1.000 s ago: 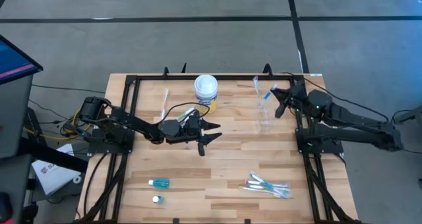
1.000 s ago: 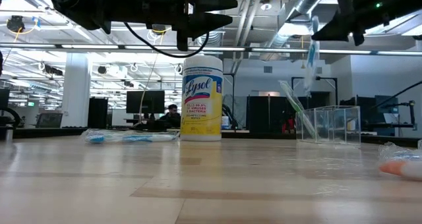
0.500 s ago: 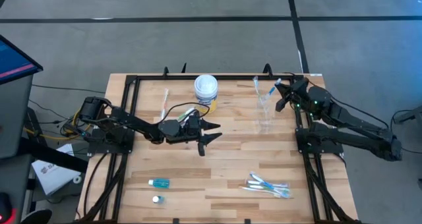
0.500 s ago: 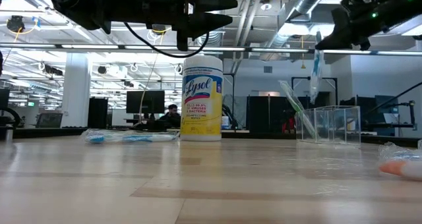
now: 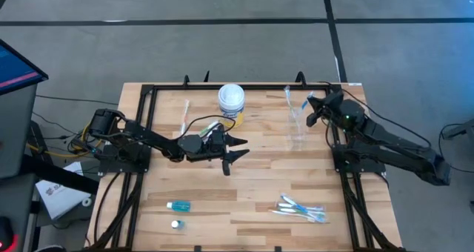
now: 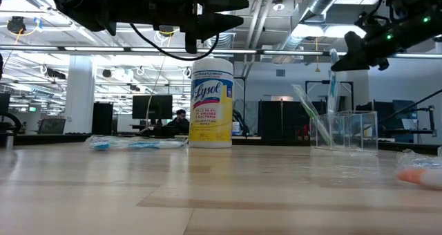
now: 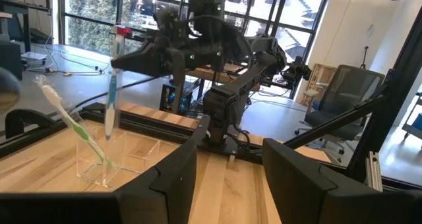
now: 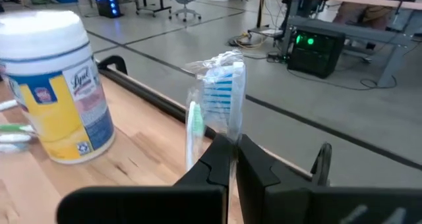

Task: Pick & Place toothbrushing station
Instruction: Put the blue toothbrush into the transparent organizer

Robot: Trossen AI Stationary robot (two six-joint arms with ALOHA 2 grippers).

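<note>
Above the clear plastic cup, my right gripper clamps a wrapped blue-bristled toothbrush; misalignment could tip it.

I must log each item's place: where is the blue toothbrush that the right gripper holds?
In the high view the blue toothbrush is at the table's far right, pinched by the right gripper above the clear cups, beside the green toothbrush.

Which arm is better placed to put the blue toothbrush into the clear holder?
The right gripper: it already holds the blue toothbrush above the clear holder. The left gripper hovers open mid-table.
</note>
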